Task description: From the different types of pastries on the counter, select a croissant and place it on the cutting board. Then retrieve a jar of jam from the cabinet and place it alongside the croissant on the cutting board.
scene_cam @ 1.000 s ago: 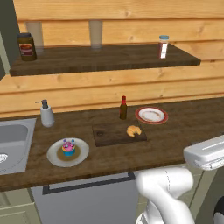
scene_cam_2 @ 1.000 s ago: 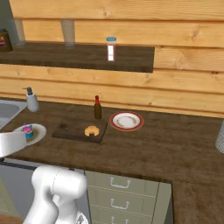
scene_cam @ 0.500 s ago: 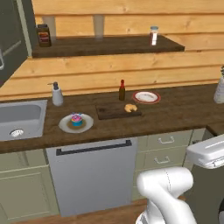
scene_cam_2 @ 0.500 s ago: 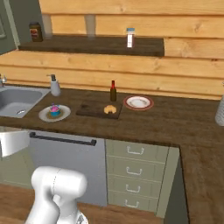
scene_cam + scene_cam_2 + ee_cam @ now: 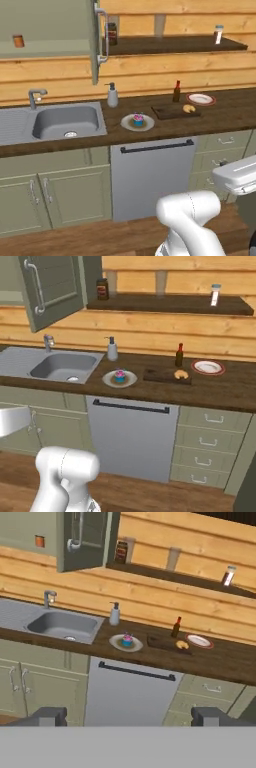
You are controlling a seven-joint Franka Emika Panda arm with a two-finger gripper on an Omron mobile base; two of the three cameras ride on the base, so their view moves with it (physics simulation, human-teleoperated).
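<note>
Fingers (image 5: 47, 716) spread wide, empty; jar of jam (image 5: 39, 541) far off in the open cabinet (image 5: 30, 534).

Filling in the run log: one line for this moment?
croissant: on cutting board | jar of jam: in open cabinet | gripper: open, empty

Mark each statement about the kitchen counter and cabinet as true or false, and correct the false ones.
1. The croissant lies on the cutting board. True.
2. The cupcake sits in the sink. False: it sits on a grey plate on the counter.
3. The cabinet door is open. True.
4. The jar of jam is on the cutting board. False: it stands inside the cabinet.
5. The tool is shut on the croissant. False: it is open and empty.
</note>
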